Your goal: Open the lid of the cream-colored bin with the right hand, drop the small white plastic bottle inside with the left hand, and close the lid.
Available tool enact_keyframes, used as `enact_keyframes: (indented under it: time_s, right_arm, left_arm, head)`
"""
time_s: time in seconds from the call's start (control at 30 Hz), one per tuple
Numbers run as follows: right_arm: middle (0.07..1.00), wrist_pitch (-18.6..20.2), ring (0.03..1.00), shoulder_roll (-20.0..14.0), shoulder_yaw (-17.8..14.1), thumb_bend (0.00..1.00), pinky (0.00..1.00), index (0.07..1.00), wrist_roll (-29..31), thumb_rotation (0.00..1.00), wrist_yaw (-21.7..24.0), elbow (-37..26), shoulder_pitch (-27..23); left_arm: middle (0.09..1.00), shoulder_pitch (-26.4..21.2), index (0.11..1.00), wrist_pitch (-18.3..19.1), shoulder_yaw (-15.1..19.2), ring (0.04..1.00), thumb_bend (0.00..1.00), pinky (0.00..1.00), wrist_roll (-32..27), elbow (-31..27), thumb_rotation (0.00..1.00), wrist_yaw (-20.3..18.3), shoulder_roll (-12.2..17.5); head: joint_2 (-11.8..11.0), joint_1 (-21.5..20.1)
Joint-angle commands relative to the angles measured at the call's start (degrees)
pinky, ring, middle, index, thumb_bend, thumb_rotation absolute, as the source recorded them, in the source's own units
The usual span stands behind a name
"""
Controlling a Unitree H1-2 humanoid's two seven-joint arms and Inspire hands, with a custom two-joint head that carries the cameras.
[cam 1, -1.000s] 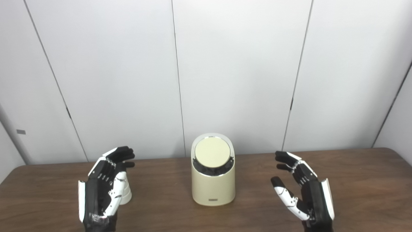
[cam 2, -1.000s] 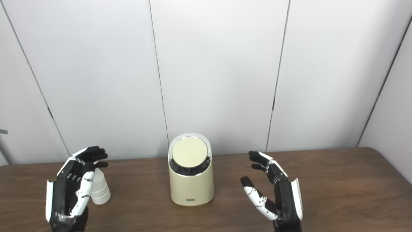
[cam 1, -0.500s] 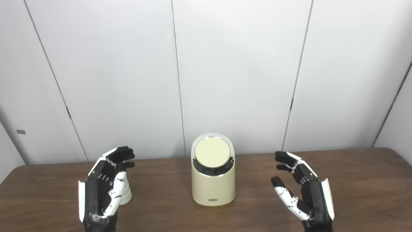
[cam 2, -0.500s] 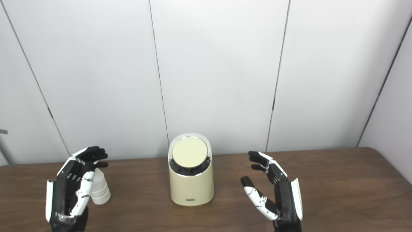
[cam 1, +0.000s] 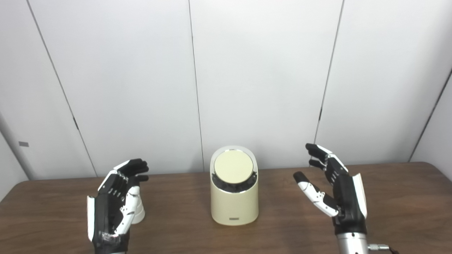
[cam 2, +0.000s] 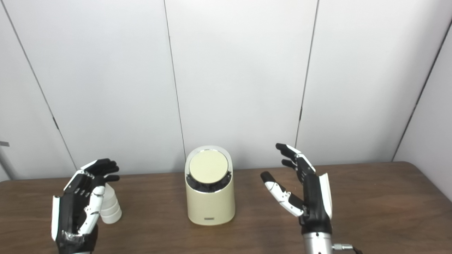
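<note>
Both hands hold nothing, fingers spread: right hand (cam 1: 335,187) raised beside the bin (cam 1: 234,197), mid-bench. A sideways knock on the closed lid (cam 1: 233,166) could topple it. The left hand (cam 1: 113,201) could tip the bottle (cam 2: 110,208) just beside it.

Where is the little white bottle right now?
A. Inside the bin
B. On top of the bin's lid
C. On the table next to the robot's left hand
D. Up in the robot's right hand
C: the white bottle stands on the table just beside the open left hand.

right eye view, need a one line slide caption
Open right hand raised beside the closed cream bin; open left hand by the white bottle.
</note>
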Motion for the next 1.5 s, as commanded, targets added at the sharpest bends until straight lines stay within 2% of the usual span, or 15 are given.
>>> enact_keyframes:
  time_s: [0.0,0.1,0.3,0.47,0.53,0.77,0.87,0.97,1.07,1.33,1.47]
  right_arm:
    - [0.811,3.34,0.812,-0.35,0.48,0.53,0.75,0.784,-2.05,0.48,0.71,-2.81,-3.73]
    - [0.831,6.74,0.829,-1.17,1.37,0.61,0.76,0.806,-3.86,0.56,1.7,-2.72,-5.79]
    - [0.871,11.77,0.857,-1.48,2.56,0.76,0.77,0.838,-5.35,0.56,2.5,-2.01,-9.7]
    - [0.865,15.26,0.835,-2.53,4.78,0.94,0.72,0.853,-9.83,0.64,2.71,-0.72,-12.88]
    - [0.871,16.09,0.835,-2.51,5.59,0.97,0.72,0.865,-11.08,0.66,2.53,-0.07,-14.13]
    - [0.928,18.79,0.856,-1.13,7.09,0.95,0.69,0.917,-12.34,0.59,2.23,2.77,-17.91]
    - [0.954,18.53,0.873,-0.85,8.27,0.94,0.68,0.938,-13.4,0.59,1.68,5.37,-18.93]
    - [0.955,17.79,0.914,-1.05,9.52,0.92,0.76,0.941,-14.82,0.58,0.79,7.5,-19.66]
    - [0.949,18.27,0.926,-0.82,10.79,0.92,0.79,0.936,-16.8,0.57,-0.07,9.76,-20.49]
    - [0.956,19.43,0.909,-0.96,13.39,0.96,0.78,0.921,-21.94,0.56,-2.08,16.04,-22.47]
    - [0.974,19.83,0.946,-1.4,14.7,0.97,0.88,0.935,-23.8,0.54,-2.0,17.76,-22.89]
  left_arm:
    - [0.688,-2.39,0.684,-2.12,-0.09,0.678,0.29,0.6,0.65,-0.46,0.45,0.16,0.18]
    - [0.686,-2.74,0.685,-2.41,-0.12,0.677,0.3,0.6,0.63,0.06,0.46,0.25,0.03]
    - [0.69,-3.16,0.686,-2.71,-0.18,0.678,0.29,0.6,1.01,0.49,0.47,0.46,-0.27]
    - [0.686,-3.21,0.679,-2.36,-0.21,0.675,0.29,0.59,0.68,-0.11,0.46,0.58,-0.79]
    - [0.684,-3.17,0.678,-2.3,-0.17,0.675,0.28,0.59,0.87,-0.31,0.45,0.74,-0.98]
    - [0.682,-3.21,0.675,-2.4,-0.25,0.672,0.28,0.59,1.22,-0.86,0.43,1.1,-1.5]
    - [0.681,-3.22,0.674,-2.22,-0.37,0.671,0.28,0.59,1.23,-1.1,0.43,1.42,-1.7]
    - [0.681,-3.16,0.673,-1.9,-0.5,0.674,0.28,0.59,1.03,-1.35,0.43,1.53,-1.91]
    - [0.682,-3.16,0.673,-2.02,-0.58,0.675,0.28,0.59,1.08,-1.46,0.43,1.58,-2.06]
    - [0.684,-3.13,0.673,-1.83,-0.67,0.676,0.27,0.6,1.29,-2.09,0.43,1.88,-2.75]
    - [0.681,-3.13,0.672,-1.53,-0.75,0.676,0.28,0.59,1.19,-2.51,0.43,1.97,-2.93]
  head:
    - [-0.1,0.02]
    - [-0.38,0.08]
    - [-0.63,0.34]
    - [-0.61,0.64]
    - [-0.72,0.63]
    - [-0.66,1.1]
    - [-0.64,1.36]
    - [-0.64,1.62]
    - [-0.64,1.85]
    - [-0.69,2.37]
    - [-0.73,2.53]
